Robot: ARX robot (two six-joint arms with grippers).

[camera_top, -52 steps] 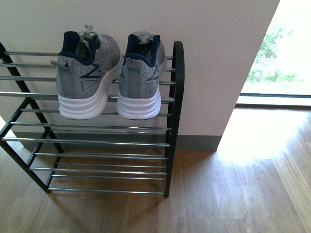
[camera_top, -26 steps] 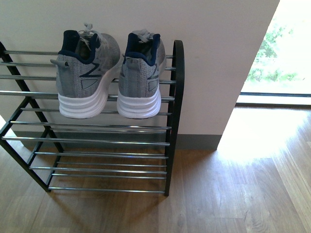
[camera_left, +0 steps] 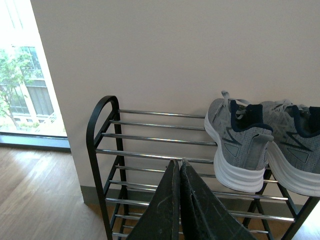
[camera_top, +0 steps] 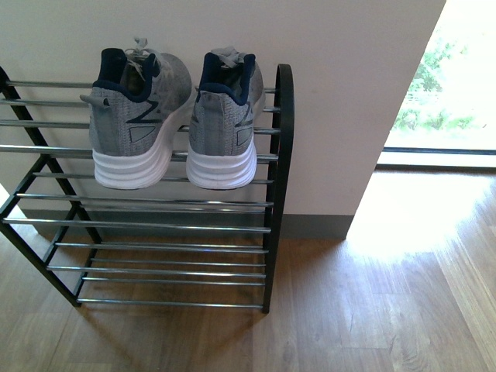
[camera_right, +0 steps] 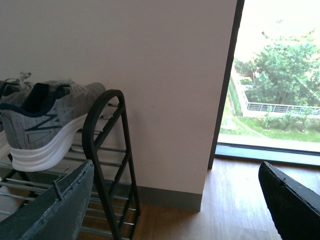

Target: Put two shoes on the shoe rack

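The left gripper [camera_left: 179, 167] has its two dark fingers pressed together on nothing. The right gripper [camera_right: 175, 167] is spread wide and also empty. One grey knit sneaker with a thick white sole [camera_top: 136, 124] and its twin [camera_top: 225, 124] sit side by side, heels outward, on an upper tier of the tall black-framed shoe rack with silver rods [camera_top: 280, 155]. The task looks finished (no other footwear shows). Neither arm appears in the front view. The left gripper points at the rods beside the sneakers without touching them, while the right faces the white wall [camera_right: 165, 75] past the rack's arched end.
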